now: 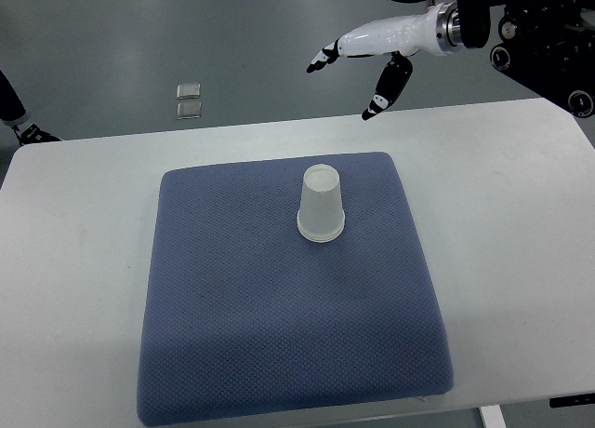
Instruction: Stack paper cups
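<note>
A white paper cup (322,205) stands upside down on the blue mat (242,298), a little right of the mat's middle and toward its far side. It looks like a single stack; how many cups are in it cannot be told. My right hand (358,70) hovers above the table's far edge, up and to the right of the cup, with its white, black-tipped fingers (323,56) spread and nothing held. A small part of the left arm (17,112) shows at the left edge, by the table's far left corner.
The blue mat lies on a white table (521,223). Beyond the table's far edge is grey floor with two small square floor fittings (189,100). Dark robot hardware (548,46) fills the top right corner.
</note>
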